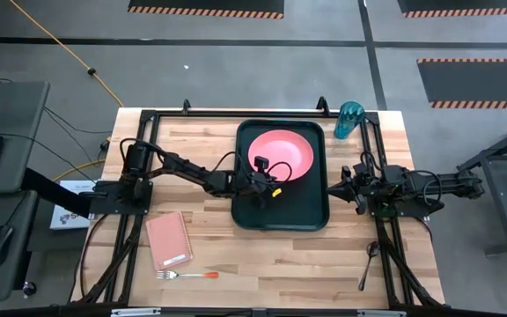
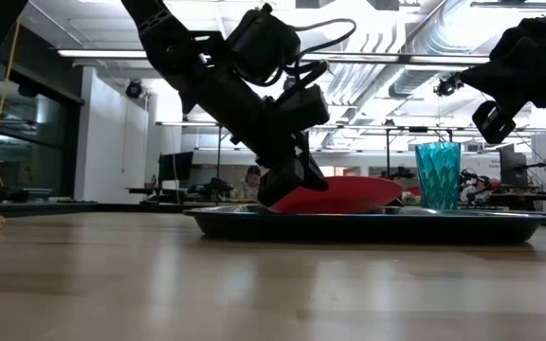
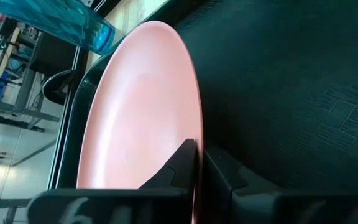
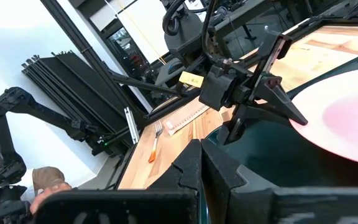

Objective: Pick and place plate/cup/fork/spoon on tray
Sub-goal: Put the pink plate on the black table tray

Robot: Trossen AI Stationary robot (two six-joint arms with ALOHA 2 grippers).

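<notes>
On the left of the wooden table (image 1: 209, 251), near its front edge, a pink notebook (image 1: 168, 241) lies flat, and just in front of it the fork (image 1: 187, 275) rests with its orange handle pointing right. The left arm reaches from its side across to the tray (image 1: 280, 216) at the middle; the left gripper (image 1: 262, 180) is pinched onto the near rim of the plate (image 1: 282, 152) — its fingers (image 3: 182, 165) sit one on each face of the edge. From table height the plate is tilted, the held side raised and the far side down by the tray floor. It lies in the back half of the tray.

The cup (image 1: 349, 119) stands upright on the table just beyond the tray's back right corner. The right gripper (image 1: 346, 185) hovers beside the tray's right rim, its fingers (image 4: 191, 165) drawn together on nothing. The spoon (image 1: 368, 264) lies near the front right edge — well apart from the tray.
</notes>
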